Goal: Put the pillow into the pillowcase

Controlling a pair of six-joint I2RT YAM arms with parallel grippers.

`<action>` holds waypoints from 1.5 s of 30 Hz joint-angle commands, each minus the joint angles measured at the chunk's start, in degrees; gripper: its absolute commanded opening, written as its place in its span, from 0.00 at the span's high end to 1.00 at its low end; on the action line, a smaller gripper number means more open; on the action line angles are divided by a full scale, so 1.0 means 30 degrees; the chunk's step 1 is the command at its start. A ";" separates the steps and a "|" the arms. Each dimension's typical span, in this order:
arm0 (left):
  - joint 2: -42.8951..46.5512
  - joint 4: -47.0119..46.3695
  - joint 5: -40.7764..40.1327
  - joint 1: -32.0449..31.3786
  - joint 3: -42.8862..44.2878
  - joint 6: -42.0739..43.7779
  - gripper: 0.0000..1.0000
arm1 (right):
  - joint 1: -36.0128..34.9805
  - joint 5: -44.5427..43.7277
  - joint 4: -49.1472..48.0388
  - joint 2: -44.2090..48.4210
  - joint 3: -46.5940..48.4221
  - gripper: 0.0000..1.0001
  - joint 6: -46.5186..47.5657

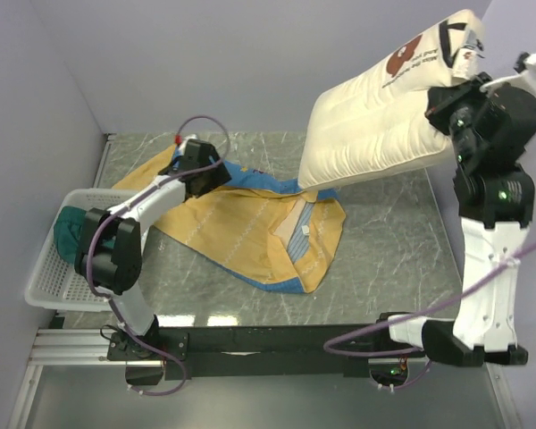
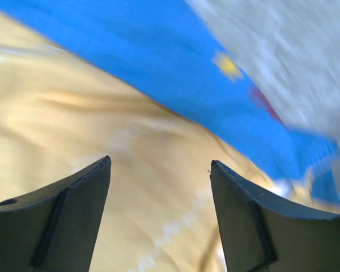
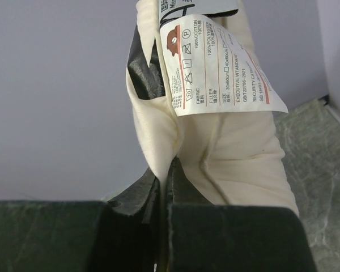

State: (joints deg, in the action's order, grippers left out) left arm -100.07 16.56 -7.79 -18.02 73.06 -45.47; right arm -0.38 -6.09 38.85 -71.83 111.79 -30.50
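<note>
The pillowcase (image 1: pixel 241 237) lies rumpled in the middle of the table (image 1: pixel 384 250), mustard side up with blue at the edges. The left gripper (image 2: pixel 158 164) sits over its far-left edge, fingers spread wide with nothing in them. Further back on the right, the right gripper (image 3: pixel 164 170) is clamped tight on the pillow (image 1: pixel 375 125) near its tag (image 3: pixel 215 62), holding it up in the air.

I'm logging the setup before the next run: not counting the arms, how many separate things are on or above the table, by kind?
pillow: 1
pillowcase: 1
teal cloth: 1
white basket: 1
Total: 4
</note>
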 commanded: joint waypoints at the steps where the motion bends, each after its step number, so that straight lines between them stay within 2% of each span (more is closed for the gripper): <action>1: 0.0196 0.0135 0.0370 -0.2774 0.0784 0.1768 0.27 | 0.0040 -0.1251 -0.2873 0.2815 0.0182 1.00 0.0088; 9: -0.2558 0.0457 0.1689 -0.5943 0.2335 0.2998 0.33 | 0.0040 -0.1692 -0.2053 0.4695 -0.1461 1.00 0.0996; 17: -0.4785 0.0867 0.2216 -0.6824 0.3918 0.2999 0.38 | 0.0039 -0.0639 -0.1846 0.6336 -0.4035 1.00 0.0763; 23: -0.5958 0.1395 0.2451 -0.7147 0.4856 0.3117 0.43 | 0.0040 -0.0169 -0.1642 0.6630 -0.4683 1.00 0.0646; 31: -0.6748 0.1979 0.2686 -0.7264 0.5411 0.3438 0.58 | 0.0040 0.0681 -0.1291 0.7244 -0.5036 1.00 0.0587; 33: -0.6808 0.2098 0.2685 -0.7264 0.5501 0.3526 0.68 | 0.0040 0.0856 -0.1203 0.7420 -0.5124 1.00 0.0558; 34: -0.6780 0.2156 0.2685 -0.7264 0.5559 0.3556 0.78 | 0.0040 0.1147 -0.1086 0.7537 -0.5095 1.00 0.0529; 36: -0.6663 0.2332 0.2656 -0.7264 0.5677 0.3469 0.87 | 0.0040 0.1762 -0.1085 0.7771 -0.5269 1.00 0.0295; 43: -0.5083 0.2420 0.2627 -0.7264 0.5852 0.3146 0.89 | 0.0040 0.4895 -0.1846 0.9002 -0.8167 1.00 -0.0935; 45: -0.4818 0.2479 0.1693 -0.7235 0.5824 0.2826 0.91 | 0.0040 0.6501 -0.2080 0.9352 -0.9192 1.00 -0.1491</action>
State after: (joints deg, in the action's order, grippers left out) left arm -119.90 23.75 -0.75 -39.57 88.12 -35.81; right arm -0.36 3.31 45.25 -46.04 86.80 -29.21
